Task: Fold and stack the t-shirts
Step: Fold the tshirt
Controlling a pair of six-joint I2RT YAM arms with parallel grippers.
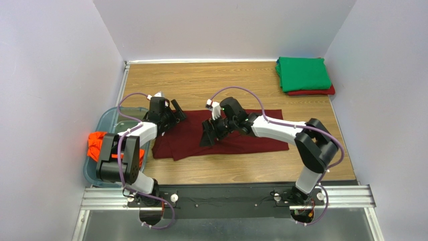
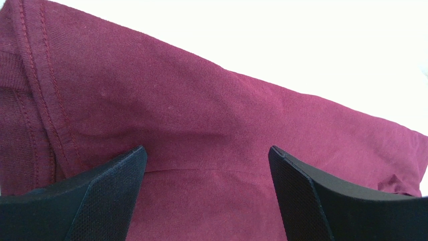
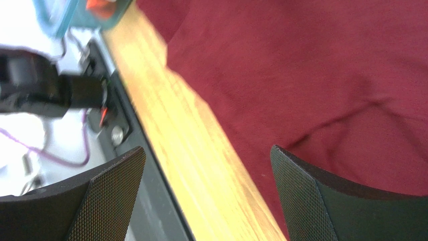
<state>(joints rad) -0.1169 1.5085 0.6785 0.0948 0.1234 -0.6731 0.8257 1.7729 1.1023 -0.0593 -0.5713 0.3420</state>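
A dark maroon t-shirt (image 1: 251,133) lies flat on the wooden table as a long folded strip. My left gripper (image 1: 175,114) hangs open over its upper left end; in the left wrist view the maroon cloth (image 2: 201,100) with a stitched hem fills the space under the left gripper (image 2: 206,150), and nothing sits between its fingers. My right gripper (image 1: 207,133) is open above the strip's middle; in its wrist view the right gripper (image 3: 207,150) spans the shirt's near edge (image 3: 301,60) and bare wood. A green folded t-shirt (image 1: 304,74) rests on a red one (image 1: 312,92) at the back right.
A teal bin (image 1: 108,120) stands off the table's left edge with an orange t-shirt (image 1: 96,142) in it; the bin (image 3: 75,15) also shows in the right wrist view. White walls enclose the table on three sides. The arms' base rail (image 1: 226,197) runs along the near edge.
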